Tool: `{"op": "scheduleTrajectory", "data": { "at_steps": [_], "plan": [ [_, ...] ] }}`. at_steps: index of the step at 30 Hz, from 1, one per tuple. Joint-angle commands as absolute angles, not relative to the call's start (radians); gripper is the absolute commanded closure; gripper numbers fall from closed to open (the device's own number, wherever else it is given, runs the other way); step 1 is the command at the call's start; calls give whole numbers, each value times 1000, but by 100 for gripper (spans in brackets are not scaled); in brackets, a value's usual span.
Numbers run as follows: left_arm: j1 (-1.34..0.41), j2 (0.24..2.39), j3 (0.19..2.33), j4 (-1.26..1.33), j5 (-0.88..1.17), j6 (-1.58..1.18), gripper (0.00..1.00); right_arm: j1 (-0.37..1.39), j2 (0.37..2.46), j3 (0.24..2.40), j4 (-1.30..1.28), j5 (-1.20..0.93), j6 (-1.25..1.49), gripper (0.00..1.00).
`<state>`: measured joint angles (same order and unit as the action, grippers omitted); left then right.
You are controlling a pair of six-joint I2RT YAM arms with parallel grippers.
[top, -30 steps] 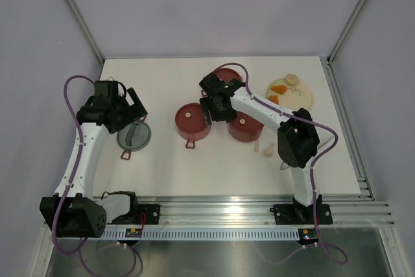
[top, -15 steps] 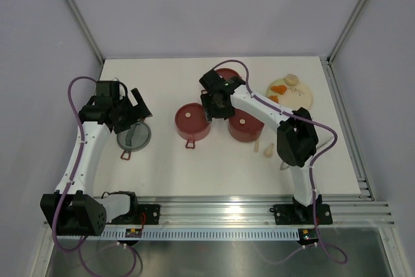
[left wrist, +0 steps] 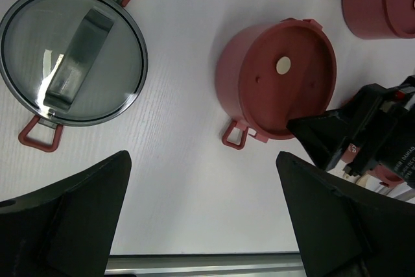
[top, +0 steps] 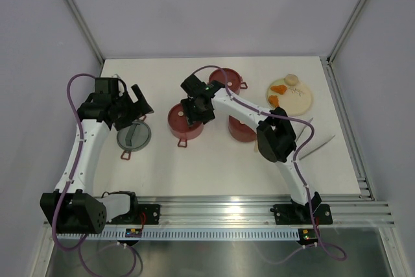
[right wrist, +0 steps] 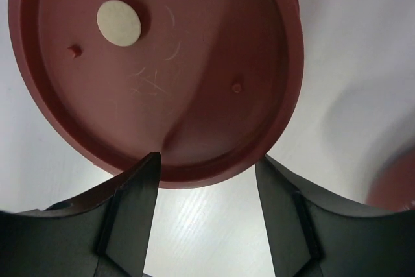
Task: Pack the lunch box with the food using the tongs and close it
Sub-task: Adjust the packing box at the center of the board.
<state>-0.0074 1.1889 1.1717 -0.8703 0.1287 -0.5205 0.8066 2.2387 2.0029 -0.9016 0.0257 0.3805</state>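
At the left of the table the left gripper (top: 138, 105) hangs with its jaws spread as wide as they go and nothing between them; the grey top lid (top: 133, 135), flat on the table with its strap handle running near-to-far and two red lugs, lies just nearer than it. To the right of that lid, past a stretch of bare table, sits the capped bowl (top: 183, 120) of the lunch box, its dark-red disc lid bearing a pale round spot. The right gripper (top: 194, 109) is over this bowl's right rim, reaching in from the right. In the right wrist view its two fingers (right wrist: 139, 189) stand partly apart, straddling the near edge of the disc lid (right wrist: 162, 69); whether they actually touch or pinch that rim I cannot tell. So the bowl lies directly under the right gripper and well to the right of the left one, making the right arm much the nearer. Further right are two more red bowls: one far (top: 227, 80), one near (top: 241, 129) partly hidden by the arm. At the far right the cream plate (top: 299, 98) holds the food (top: 279, 87), orange and beige pieces, and the tongs (top: 318, 146) lie nearer than the plate, their long axis slanting from near-left to far-right, untouched by either gripper.
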Motion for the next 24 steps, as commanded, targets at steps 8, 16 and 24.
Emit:
{"op": "scheduleTrajectory", "data": {
  "at_steps": [8,16,24],
  "plan": [
    [-12,1288,1276,-779,219,-557,3,792,2258,2230,-927,-6,337,30],
    [-123,1541,1523,-769,227,-568,3,524,2063,1993,-767,-47,367,28],
    [-213,1793,1713,-716,284,-609,5,370,2002,1879,-617,-89,376,27]
  ]
}}
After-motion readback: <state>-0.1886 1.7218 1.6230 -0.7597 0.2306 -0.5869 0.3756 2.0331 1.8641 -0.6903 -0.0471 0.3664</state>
